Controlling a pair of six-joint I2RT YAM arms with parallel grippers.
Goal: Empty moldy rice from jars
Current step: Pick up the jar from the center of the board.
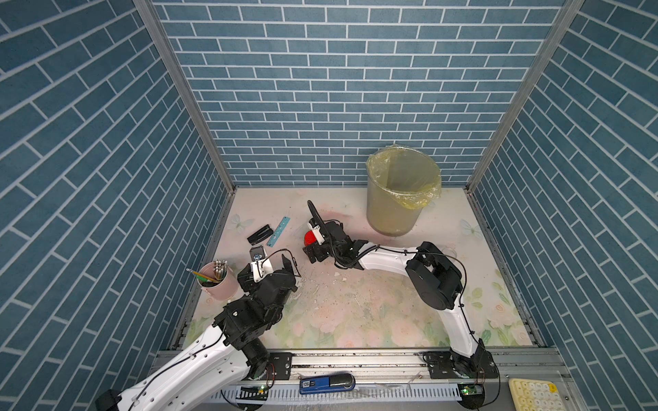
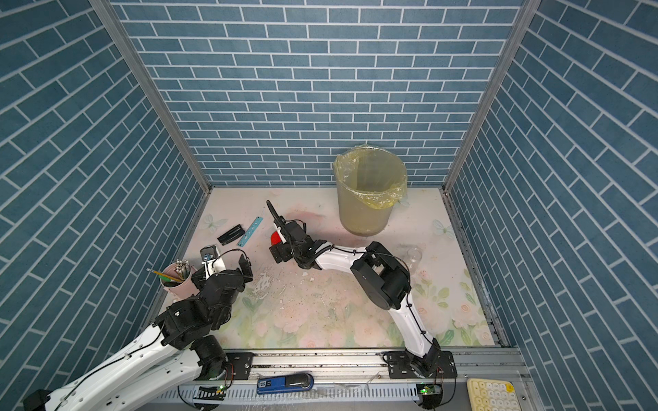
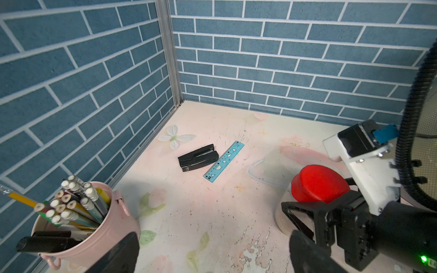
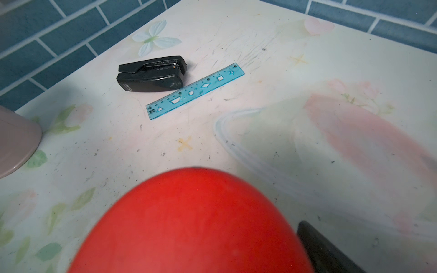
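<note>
Left fingers (image 3: 123,255) stand spread wide at the lower edge of the left wrist view, with only bare desk (image 3: 201,212) between them. Right fingers (image 3: 305,205) sit at the red-capped jar (image 3: 316,186) at the lower right of that view. One crosses in front of the jar's clear wall and its partner is hidden, so I cannot tell whether they clasp the jar or merely flank it. The jar stands upright on the desk with its red cap (image 4: 189,224) on and pale moldy rice (image 3: 282,224) showing through the wall. To the left of it in that view a black stapler (image 3: 197,158) and a blue ruler (image 3: 223,162) lie side by side. A pink pencil cup (image 3: 113,219) fills the lower left. In a top view a second clear jar (image 2: 414,254) stands well apart at right, below the bin (image 2: 366,213) lined with a yellow bag.
</note>
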